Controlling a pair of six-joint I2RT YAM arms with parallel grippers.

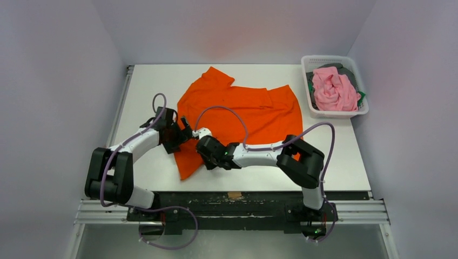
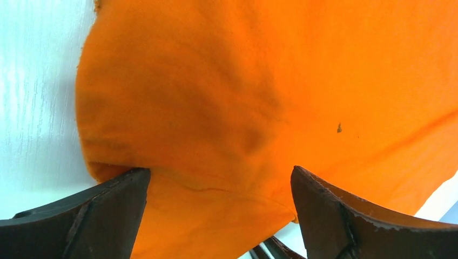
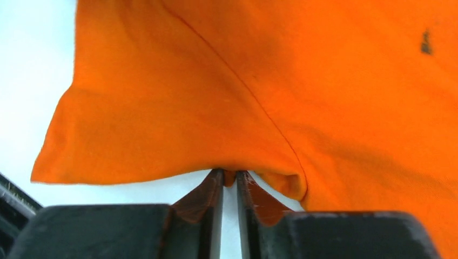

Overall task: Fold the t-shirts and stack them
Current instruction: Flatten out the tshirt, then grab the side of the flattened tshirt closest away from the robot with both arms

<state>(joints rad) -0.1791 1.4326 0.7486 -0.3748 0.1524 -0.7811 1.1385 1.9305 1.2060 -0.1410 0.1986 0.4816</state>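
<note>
The left gripper (image 2: 219,175) stands wide, its fingers on either side of a rumpled edge of the orange t-shirt (image 1: 243,108), which spreads ahead of it over the table (image 1: 335,162); the right gripper (image 3: 229,175), just beside the left one, is pinched narrow on a fold of the same shirt's edge. Well apart from both grippers, the pink t-shirt (image 1: 332,89) lies heaped on dark t-shirts (image 1: 352,75) in the basket (image 1: 324,58).

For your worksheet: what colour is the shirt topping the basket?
Light pink shirt, clearest in top external view.
</note>
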